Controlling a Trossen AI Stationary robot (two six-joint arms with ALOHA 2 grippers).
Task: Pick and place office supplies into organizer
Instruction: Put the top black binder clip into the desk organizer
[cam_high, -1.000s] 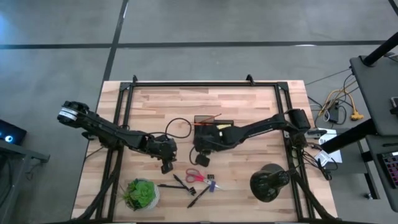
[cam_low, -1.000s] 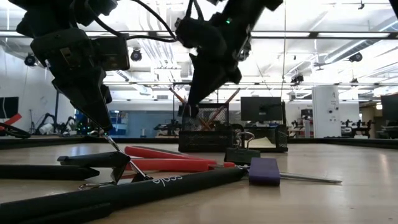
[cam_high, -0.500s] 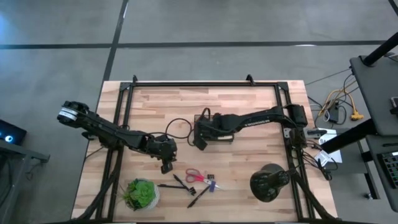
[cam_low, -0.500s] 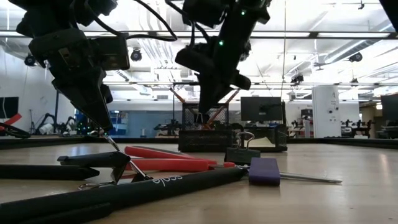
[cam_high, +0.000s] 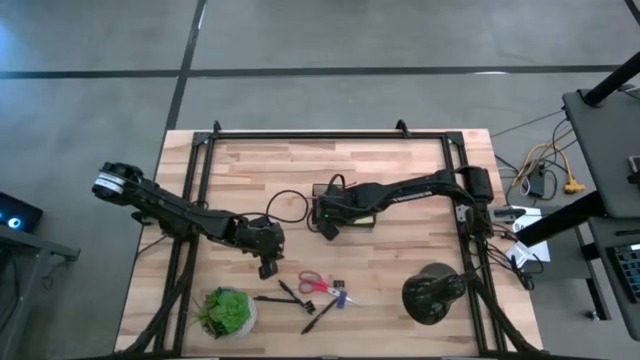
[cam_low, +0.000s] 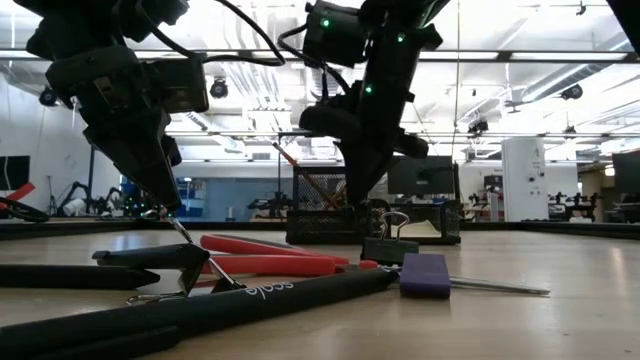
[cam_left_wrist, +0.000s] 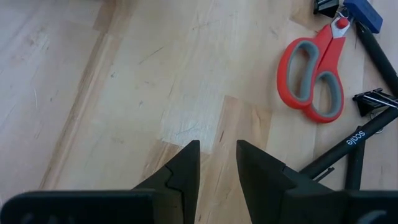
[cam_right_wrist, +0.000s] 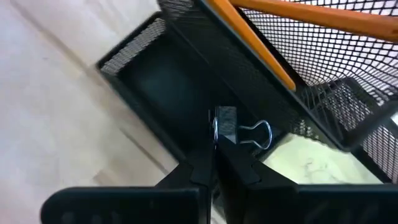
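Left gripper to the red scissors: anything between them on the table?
Nothing. The left wrist view shows bare wood between the left gripper and the red scissors; the high view agrees.

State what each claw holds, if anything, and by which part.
The right claw pinches a binder clip by one wire handle, above the organizer. The left claw holds nothing.

Both arms are dark, jointed links. At the frame's left edge, the left arm ends in a white-ringed base joint. A thin black cable loops between the arms. The right arm carries small green lights, perhaps status LEDs.
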